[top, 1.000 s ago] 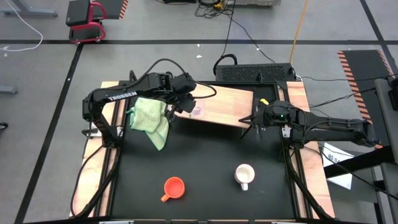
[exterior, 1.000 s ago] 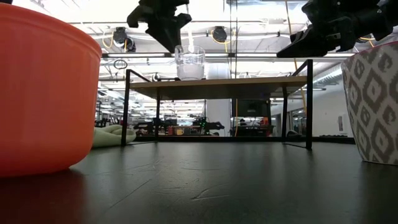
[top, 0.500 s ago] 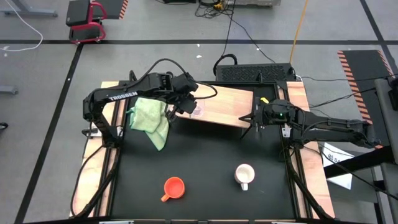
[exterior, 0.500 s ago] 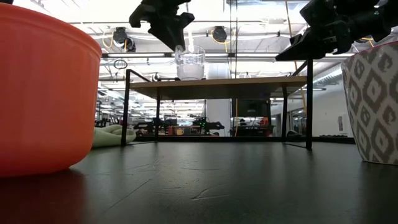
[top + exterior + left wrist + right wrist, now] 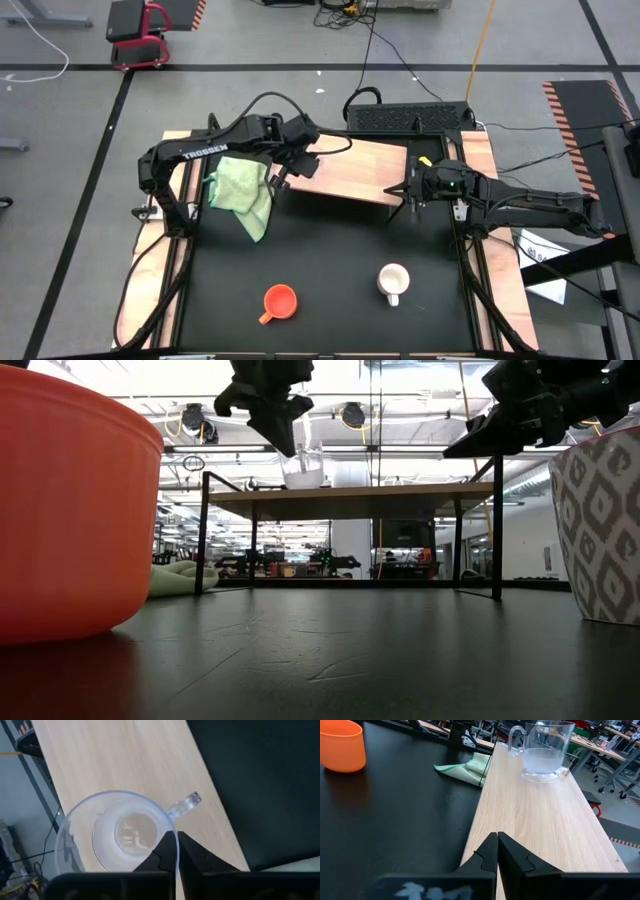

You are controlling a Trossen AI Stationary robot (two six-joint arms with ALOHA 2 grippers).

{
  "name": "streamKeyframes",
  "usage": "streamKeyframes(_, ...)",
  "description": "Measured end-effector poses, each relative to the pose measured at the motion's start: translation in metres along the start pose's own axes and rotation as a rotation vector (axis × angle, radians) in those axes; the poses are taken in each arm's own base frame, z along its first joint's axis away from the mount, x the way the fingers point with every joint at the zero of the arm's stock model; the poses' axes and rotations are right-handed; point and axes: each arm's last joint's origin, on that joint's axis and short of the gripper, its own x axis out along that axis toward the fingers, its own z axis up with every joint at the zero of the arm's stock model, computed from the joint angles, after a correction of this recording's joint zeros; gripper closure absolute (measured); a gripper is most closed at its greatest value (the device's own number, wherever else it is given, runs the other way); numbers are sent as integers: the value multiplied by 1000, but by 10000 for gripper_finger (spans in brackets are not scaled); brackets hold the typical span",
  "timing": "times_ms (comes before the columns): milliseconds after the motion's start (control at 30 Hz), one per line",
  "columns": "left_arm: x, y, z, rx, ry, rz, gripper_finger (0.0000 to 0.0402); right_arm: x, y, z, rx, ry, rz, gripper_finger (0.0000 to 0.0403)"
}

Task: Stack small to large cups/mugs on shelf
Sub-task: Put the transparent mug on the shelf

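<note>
Left claw [image 5: 283,435]: your left claw hung just above the clear glass cup, its fingers closed on the cup's rim.
Right claw [image 5: 405,190]: your right claw waited over the shelf's right end, fingers pressed together, empty.
Orange mug [image 5: 279,301]: nearest to you on the black counter [image 5: 330,250], it stood upright left of centre, handle toward the front-left corner.
White mug [image 5: 393,281]: it sat upright on the counter, right of the orange mug and well apart from it, handle toward the near edge; a grey pattern showed on its side in the low view.
Green cloth [image 5: 242,190]: it lay crumpled at the shelf's left end, partly on the counter.
Shelf [image 5: 365,170]: the light-brown wooden board stood raised on dark legs across the back of the counter.
Clear glass cup [image 5: 117,835]: you had it upright on the shelf's left part, about midway between the board's front and back edges, under the left claw.
</note>
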Motion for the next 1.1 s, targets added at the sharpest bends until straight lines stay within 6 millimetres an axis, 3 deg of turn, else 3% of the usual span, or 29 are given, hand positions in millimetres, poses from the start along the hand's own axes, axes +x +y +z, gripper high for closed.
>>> streamKeyframes(267,-11,-2,-5,-8,12,-18,398,0,0,0,0,1,0,403)
streamKeyframes(667,-65,9,-18,-114,-65,-107,400,0,-1,2,-2,-20,-8,403)
streamKeyframes(1100,-65,14,-30,-193,-111,-196,401,0,-1,2,-2,-21,-9,403)
